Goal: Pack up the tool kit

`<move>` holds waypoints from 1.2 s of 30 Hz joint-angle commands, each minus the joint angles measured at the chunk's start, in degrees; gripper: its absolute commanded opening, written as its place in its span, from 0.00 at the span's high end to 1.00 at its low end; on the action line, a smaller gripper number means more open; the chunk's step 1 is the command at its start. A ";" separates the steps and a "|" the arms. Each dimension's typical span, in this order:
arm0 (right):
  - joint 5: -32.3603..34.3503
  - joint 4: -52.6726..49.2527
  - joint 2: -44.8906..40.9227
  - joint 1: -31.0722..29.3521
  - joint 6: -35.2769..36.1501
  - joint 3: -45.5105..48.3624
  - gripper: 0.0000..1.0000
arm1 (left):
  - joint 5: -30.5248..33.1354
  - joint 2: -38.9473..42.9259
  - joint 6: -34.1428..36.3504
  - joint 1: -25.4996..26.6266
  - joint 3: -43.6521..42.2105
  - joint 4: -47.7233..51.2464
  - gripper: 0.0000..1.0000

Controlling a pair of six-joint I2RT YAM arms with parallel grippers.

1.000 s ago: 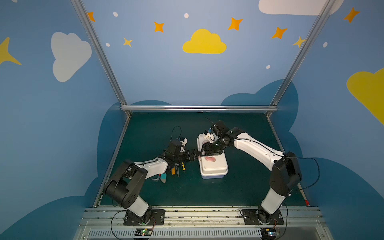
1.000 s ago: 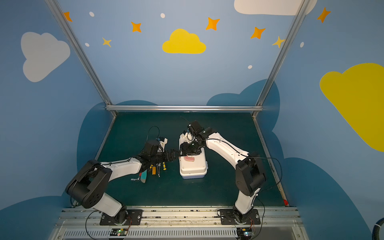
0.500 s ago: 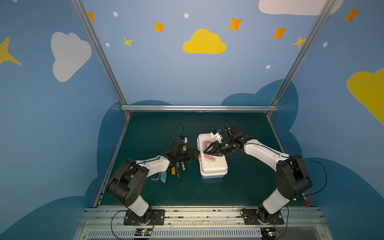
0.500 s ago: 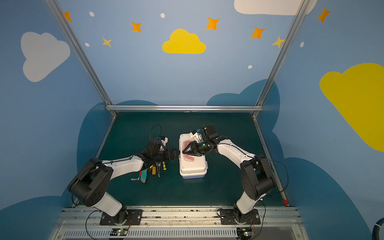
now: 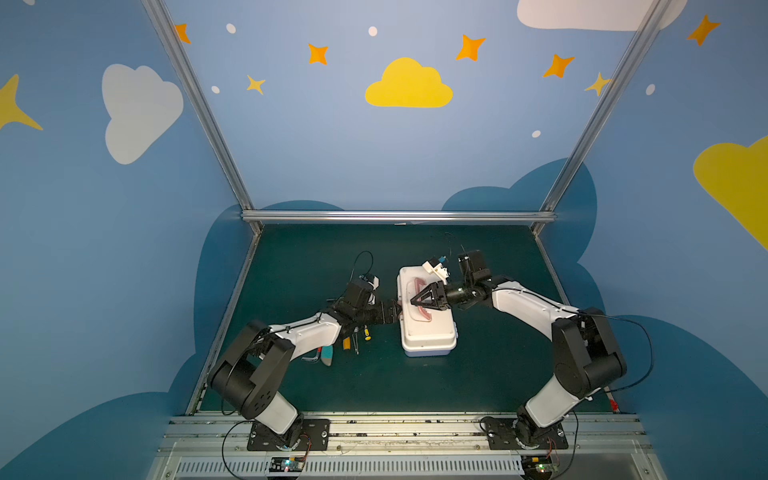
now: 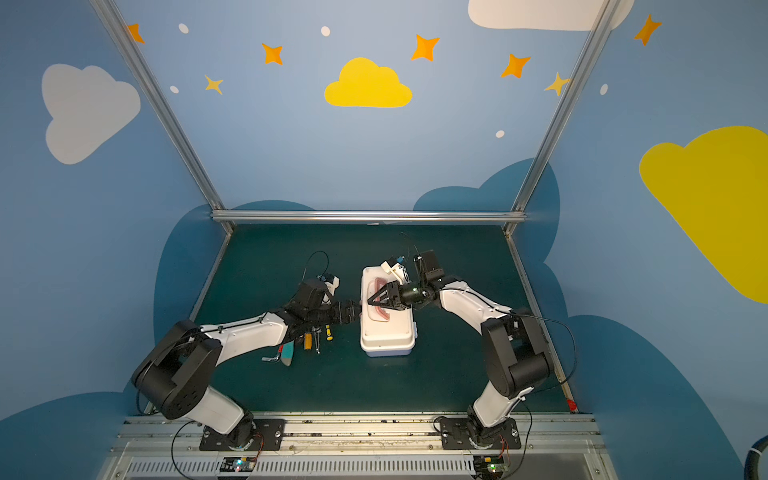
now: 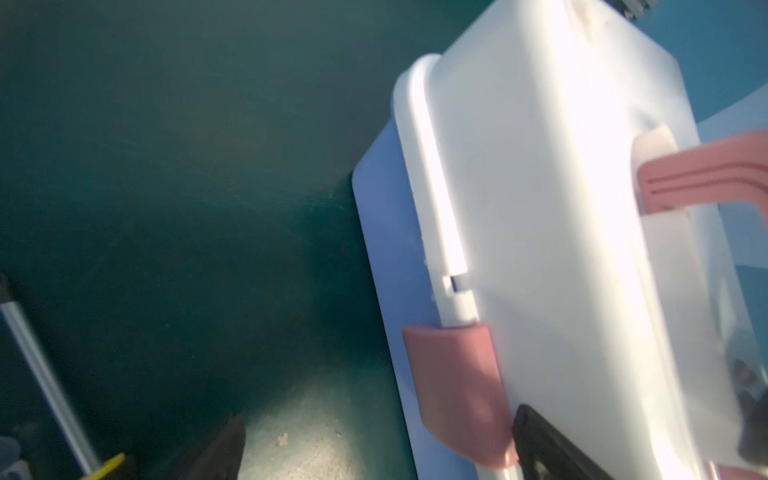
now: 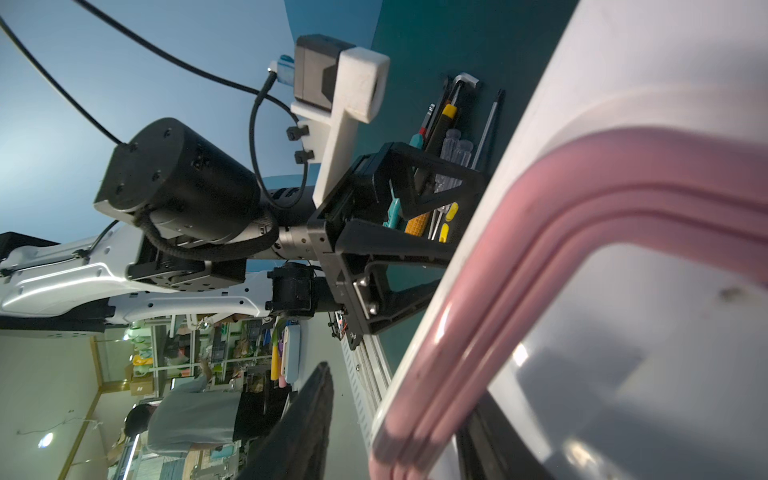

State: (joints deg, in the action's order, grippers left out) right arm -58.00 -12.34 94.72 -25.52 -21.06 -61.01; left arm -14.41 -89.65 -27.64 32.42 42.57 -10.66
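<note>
Blown-out glare on white lid [image 7: 540, 208]

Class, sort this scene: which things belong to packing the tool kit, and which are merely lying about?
Belong to the job: tool kit box, its pink handle, screwdrivers, hex key, teal-handled tool, left gripper, right gripper.

Merely about: green mat, aluminium frame, yellow cloud decal.

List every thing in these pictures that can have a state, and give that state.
lid: shut on the box.
handle: raised off the lid.
latch: folded down against the box's side.
loose tools: lying on the mat beside the box, unpacked.
left tool: open wide, astride the latch.
right tool: part closed about the handle; grip unclear.
</note>
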 commanded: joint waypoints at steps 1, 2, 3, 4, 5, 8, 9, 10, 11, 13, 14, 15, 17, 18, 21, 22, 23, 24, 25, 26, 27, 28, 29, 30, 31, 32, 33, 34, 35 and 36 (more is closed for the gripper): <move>3.43 -5.44 -3.09 0.45 4.81 -2.10 0.52 | 1.20 1.10 2.71 0.47 1.51 3.02 0.00; 5.15 -7.19 -3.36 0.65 5.35 -2.43 0.51 | 1.35 1.05 3.05 0.49 1.63 3.39 0.00; 6.96 -8.60 -3.76 0.88 5.59 -2.53 0.51 | 1.67 1.02 3.34 0.51 1.70 3.81 0.00; 8.94 -9.72 -4.20 1.08 5.72 -2.58 0.51 | 1.91 1.05 3.54 0.45 1.74 4.09 0.00; 10.59 -11.08 -4.65 1.11 5.83 -2.62 0.50 | 1.86 1.21 3.79 0.45 1.74 4.30 0.00; 16.40 -14.93 -6.53 0.92 5.96 -3.01 0.51 | 2.80 1.44 4.08 0.45 1.44 4.40 0.01; 18.27 -15.93 -7.26 0.83 5.86 -3.13 0.52 | 3.76 1.49 4.25 0.44 1.41 4.41 0.00; 19.90 -16.83 -7.94 0.60 5.84 -3.27 0.52 | 3.88 1.44 4.39 0.40 1.45 4.48 0.00; 20.41 -16.84 -8.99 0.57 5.79 -2.99 0.53 | 4.00 1.36 4.51 0.35 1.46 4.57 0.00; 20.79 -16.59 -10.75 0.47 5.07 -2.60 0.53 | 4.01 1.28 4.69 0.36 1.55 4.60 0.00; 21.13 -16.57 -11.60 0.45 4.65 -2.62 0.54 | 4.01 1.23 4.70 0.36 1.44 4.50 0.00; 21.66 -16.56 -12.39 0.19 4.50 -2.56 0.53 | 3.98 1.23 4.61 0.40 1.41 4.35 0.00; 27.31 -17.77 -14.09 -2.37 7.04 -3.35 0.50 | 3.73 1.15 4.53 0.40 1.42 4.07 0.00; 31.86 -19.47 -14.67 -4.73 8.43 -4.20 0.47 | 3.59 1.13 4.44 0.41 1.41 3.98 0.00; 47.54 -23.21 -14.81 -13.20 11.02 -7.46 0.42 | 3.30 0.84 4.26 0.36 1.54 3.63 0.00; 50.72 -24.79 -14.17 -14.72 9.83 -9.06 0.41 | 3.24 0.66 4.19 0.31 1.54 3.52 0.00; 52.39 -26.25 -13.44 -15.51 8.50 -10.34 0.41 | 3.11 0.54 4.05 0.36 1.55 3.39 0.00; 53.61 -28.05 -12.28 -16.28 7.11 -12.17 0.40 | 2.87 0.29 3.88 0.36 1.47 3.15 0.00; 54.94 -30.19 -10.96 -16.91 5.53 -14.04 0.40 | 2.64 0.04 3.75 0.36 1.26 2.81 0.00; 56.52 -31.96 -9.56 -17.40 4.05 -15.88 0.40 | 2.64 -0.08 3.70 0.36 1.20 2.46 0.00; 56.83 -33.45 -8.29 -17.70 3.27 -17.29 0.39 | 2.64 -0.18 3.56 0.36 1.12 2.31 0.00; 56.81 -34.82 -6.93 -17.79 2.70 -18.85 0.38 | 2.64 -0.27 3.53 0.36 1.18 2.22 0.00; 57.00 -36.00 -5.60 -17.66 1.73 -20.17 0.38 | 1.89 -0.28 3.40 0.36 1.06 2.05 0.00; 57.31 -37.03 -4.44 -17.72 1.08 -21.29 0.37 | 1.14 -0.30 3.38 0.36 1.06 1.96 0.00; 57.80 -37.86 -3.31 -17.68 0.80 -22.33 0.37 | 1.16 -0.27 3.24 0.41 1.03 1.87 0.00; 57.99 -38.44 -2.26 -17.59 0.88 -23.18 0.37 | 1.00 -0.18 3.12 0.43 0.88 1.69 0.00; 57.87 -38.63 -1.43 -17.51 0.93 -23.65 0.36 | 1.03 -0.04 3.08 0.38 0.75 1.61 0.00; 57.36 -38.40 -0.69 -17.45 1.11 -23.95 0.36 | 1.03 0.03 3.01 0.41 0.59 1.45 0.00; 56.05 -37.83 -0.21 -17.32 1.30 -23.92 0.36 | 0.99 0.12 2.94 0.42 0.36 1.22 0.00; 54.28 -36.75 0.17 -17.09 1.33 -23.82 0.35 | 1.02 0.26 2.91 0.41 0.27 0.96 0.00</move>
State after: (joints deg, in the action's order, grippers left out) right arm -2.81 -46.54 93.84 -42.94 -18.94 -83.48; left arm -12.78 -89.14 -24.49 32.75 43.27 -9.06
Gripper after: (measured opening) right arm 0.642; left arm 0.996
